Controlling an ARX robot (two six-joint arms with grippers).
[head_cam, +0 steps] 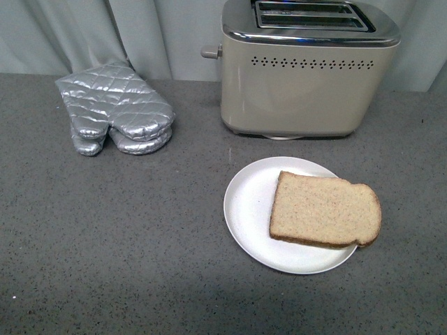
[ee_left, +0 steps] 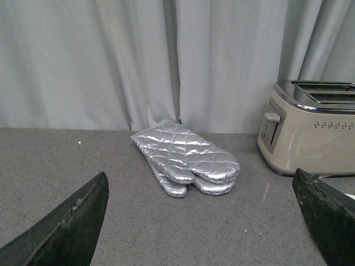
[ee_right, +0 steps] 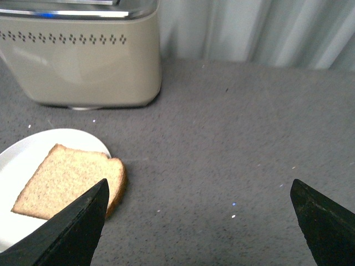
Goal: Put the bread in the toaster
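Presently left tool (ee_left: 199,174) and right tool (ee_right: 199,181) gape wide; bread (head_cam: 325,209) lies on plate (head_cam: 244,209) before toaster (head_cam: 307,77).

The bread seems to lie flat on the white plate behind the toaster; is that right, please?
Not quite: the bread lies flat on the white plate in front of the toaster, on the robot's side, not behind it. The front view shows this.

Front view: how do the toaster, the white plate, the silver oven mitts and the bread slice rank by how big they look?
1. toaster, clearly largest, though it stands farthest back.
2. white plate.
3. silver oven mitts and bread slice look about alike, so I would not rank them.
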